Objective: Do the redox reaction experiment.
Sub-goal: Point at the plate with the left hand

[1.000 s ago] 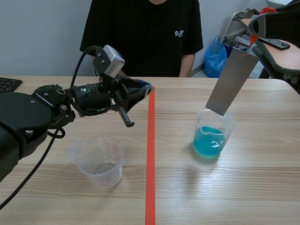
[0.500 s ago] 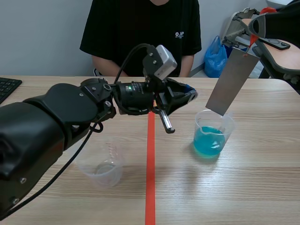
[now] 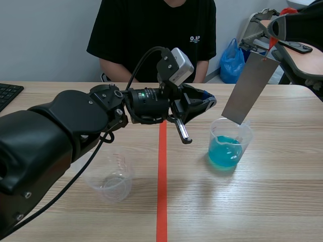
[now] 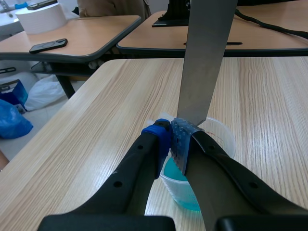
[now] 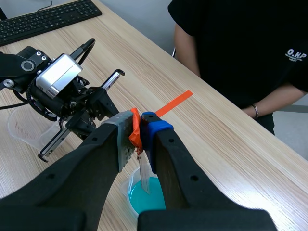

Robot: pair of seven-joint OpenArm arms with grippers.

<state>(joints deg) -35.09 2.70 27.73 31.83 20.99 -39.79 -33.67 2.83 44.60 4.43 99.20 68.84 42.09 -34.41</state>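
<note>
Since a second ago my left arm has swung from its own side across the orange-red line (image 3: 161, 191), and in the last half second it has edged a little nearer the blue beaker (image 3: 229, 143); my right arm and everything on the surface have stayed put. My left pincer (image 4: 172, 134) is closed with nothing in it, its two pads pressed together, and it hangs in the air just short of the metal strip (image 3: 250, 88) and above that beaker's near rim; in the scene view a small gap shows between them. My right pincer (image 5: 139, 127) is raised high and clamped on the strip's top end, where an orange-red tab (image 5: 135, 132) shows between the pads. From there the strip slants down until its lower end hangs just above the beaker's rim, clear of the blue liquid. An empty clear beaker (image 3: 108, 176) stands well apart on the other side of the line, under my left arm. Farther out, a keyboard (image 3: 9, 91) lies at the surface's edge, and a person (image 3: 151, 35) in a black shirt sits across from me.
</note>
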